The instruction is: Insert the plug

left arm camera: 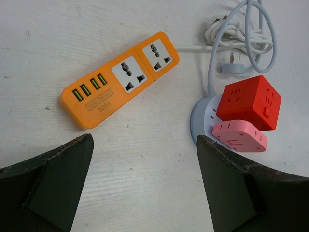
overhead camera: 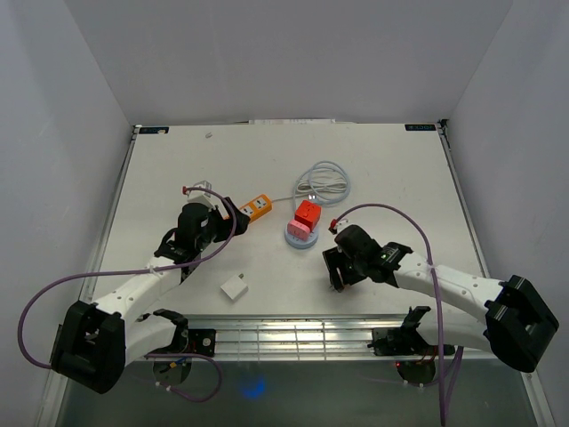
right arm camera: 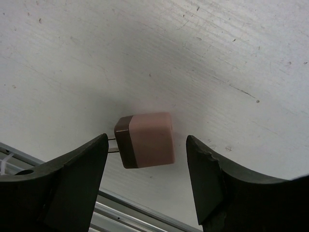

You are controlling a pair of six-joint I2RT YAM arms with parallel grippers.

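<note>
A pink cube plug with a dark brown face lies on the white table, its two metal prongs pointing left. My right gripper straddles it, with a finger on each side and a gap to both, so it is open and not touching. In the top view that gripper is low over the table and hides the plug. An orange power strip with two sockets and several USB ports lies ahead of my left gripper, which is wide open over bare table. In the top view the left gripper is just left of the strip.
A red cube socket and a pink adapter sit on a round grey-blue base, with a coiled white cable behind. A white adapter lies near the front. The metal front rail runs close in front of the plug.
</note>
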